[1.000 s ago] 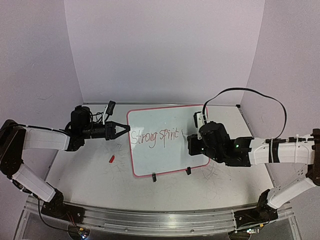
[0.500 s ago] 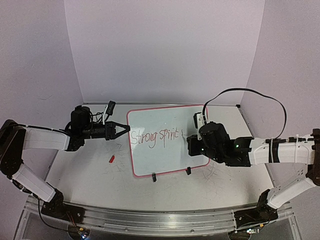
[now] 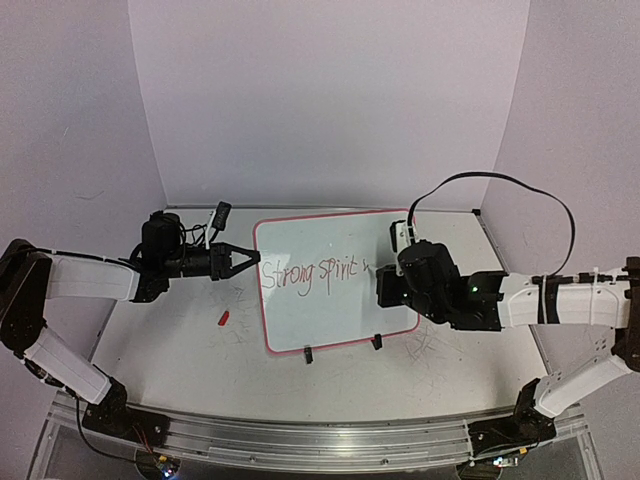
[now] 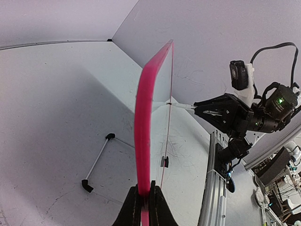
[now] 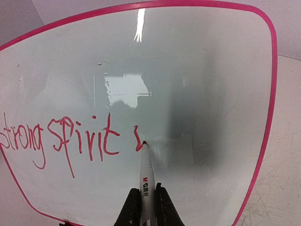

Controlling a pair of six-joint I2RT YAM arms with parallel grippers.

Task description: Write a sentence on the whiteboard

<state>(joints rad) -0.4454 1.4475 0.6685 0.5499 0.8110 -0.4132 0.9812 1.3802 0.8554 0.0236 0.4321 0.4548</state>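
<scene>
One glossy pink-rimmed whiteboard [image 3: 330, 312]; two black clip feet [image 3: 309, 353] under it; one white red-tipped marker [image 5: 146, 173]; one small red piece [image 3: 224, 319] left of it.

This is a robotics lab, set up as a small test booth. Plain pale panels [image 3: 330, 100] wall in a scuffed white worktop [image 3: 180, 340] on three sides. A left arm [image 3: 90, 275] and a right arm [image 3: 560, 300], both white and black, are bolted to an aluminium rail [image 3: 300, 440] along the near edge. A black cable [image 3: 500, 180] loops over the right one. In the left wrist view, cluttered gear and wiring [image 4: 280, 176] sit past the worktop's edge.
</scene>
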